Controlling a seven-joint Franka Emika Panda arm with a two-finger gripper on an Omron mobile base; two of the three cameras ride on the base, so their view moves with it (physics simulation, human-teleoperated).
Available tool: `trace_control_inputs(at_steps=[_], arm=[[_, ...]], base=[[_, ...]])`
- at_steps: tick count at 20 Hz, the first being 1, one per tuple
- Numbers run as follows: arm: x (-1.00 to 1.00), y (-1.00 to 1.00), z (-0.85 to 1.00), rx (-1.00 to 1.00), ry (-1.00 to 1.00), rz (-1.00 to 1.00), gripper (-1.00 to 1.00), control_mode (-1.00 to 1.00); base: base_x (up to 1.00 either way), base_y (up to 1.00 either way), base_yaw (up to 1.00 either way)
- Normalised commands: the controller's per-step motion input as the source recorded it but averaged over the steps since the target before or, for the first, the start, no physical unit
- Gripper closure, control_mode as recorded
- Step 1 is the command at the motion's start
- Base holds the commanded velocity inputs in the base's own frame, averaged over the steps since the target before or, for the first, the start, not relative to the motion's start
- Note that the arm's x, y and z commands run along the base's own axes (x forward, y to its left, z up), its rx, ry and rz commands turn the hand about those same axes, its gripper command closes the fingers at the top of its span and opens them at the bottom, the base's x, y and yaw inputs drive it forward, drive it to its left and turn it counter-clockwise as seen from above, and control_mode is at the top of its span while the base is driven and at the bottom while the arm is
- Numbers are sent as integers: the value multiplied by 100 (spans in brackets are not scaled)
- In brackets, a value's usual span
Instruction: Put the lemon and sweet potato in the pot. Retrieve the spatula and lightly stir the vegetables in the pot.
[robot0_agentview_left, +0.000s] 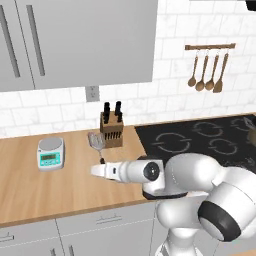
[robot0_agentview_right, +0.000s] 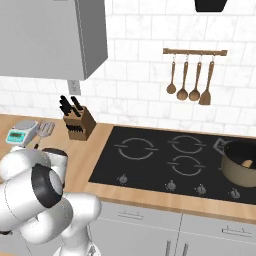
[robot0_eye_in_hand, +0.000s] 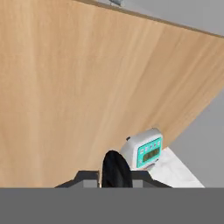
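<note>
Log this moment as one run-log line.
phase: retrieving spatula | hand: shut on spatula handle | pot: on stove, sweet potato inside

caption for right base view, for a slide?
Pot on the hob's right edge, sweet potato inside; spatula by the knife block.

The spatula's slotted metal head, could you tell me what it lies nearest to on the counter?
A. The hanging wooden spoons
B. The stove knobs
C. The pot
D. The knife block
D. In the left base view the spatula has its head just left of the knife block, between it and the kitchen scale, while the pot sits far off at the right end of the stove.
</note>
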Motion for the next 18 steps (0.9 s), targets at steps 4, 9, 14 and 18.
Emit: trace_control_inputs(at_steps=[4,9,14,18], arm=[[-18,42,100,18,0,0,100,-100],[-2,33,100,10,12,0,100,-100],[-9,9,100,10,46,-8,100,-100],[-10,4,100,14,56,-16,100,-100]], base=[[0,0,0],[0,0,0],[0,0,0],[0,0,0]])
